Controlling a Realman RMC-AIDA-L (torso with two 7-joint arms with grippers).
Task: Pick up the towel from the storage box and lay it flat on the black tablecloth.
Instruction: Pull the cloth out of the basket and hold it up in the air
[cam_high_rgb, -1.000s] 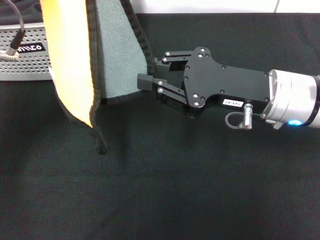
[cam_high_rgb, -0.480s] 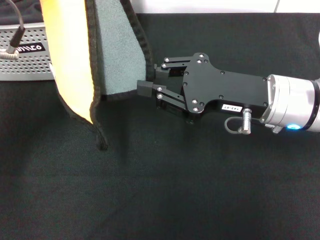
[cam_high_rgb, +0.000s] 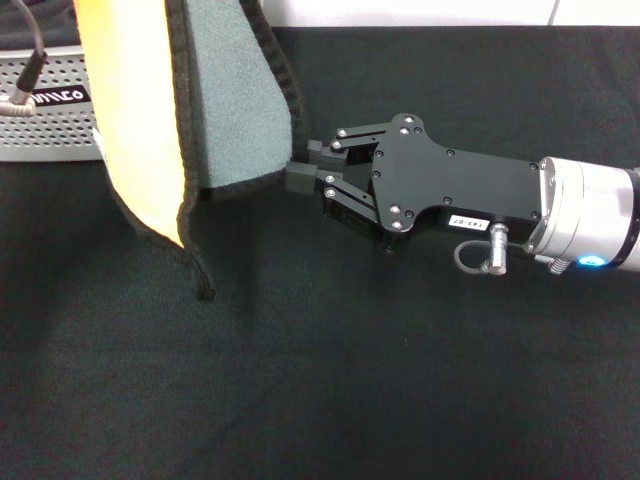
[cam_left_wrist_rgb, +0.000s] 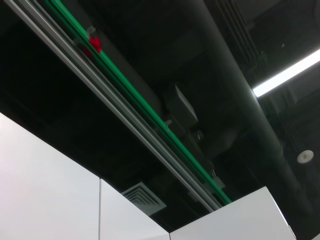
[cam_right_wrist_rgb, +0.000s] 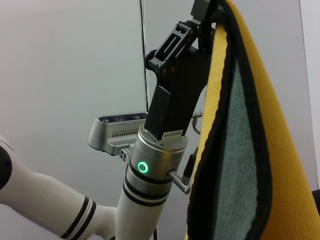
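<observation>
Towel (cam_high_rgb: 150, 110) hangs in the air at the left of the scene, folded lengthwise so the yellow-orange face shows on the left and the grey-teal face on the right, black edging running down both folds; its lowest corner dangles just above the black tablecloth (cam_high_rgb: 320, 400), whether touching or not I cannot tell. The right gripper (cam_high_rgb: 303, 167) reaches in from the right, arm stretched almost level across the cloth with the flat black palm plate facing up, and its fingers (cam_high_rgb: 300, 180) are still part open at the towel's lower right edge, not yet pinching the black hem there. The left gripper (cam_right_wrist_rgb: 202, 15) shows only in the right wrist view: that arm rises steeply, wrist ring lit green, and the gripper points upward with the towel's top corner clamped in it, the cloth draping down from there. The storage box (cam_high_rgb: 50, 110) sits at the far left behind the hanging towel, its perforated wall and black label visible.
</observation>
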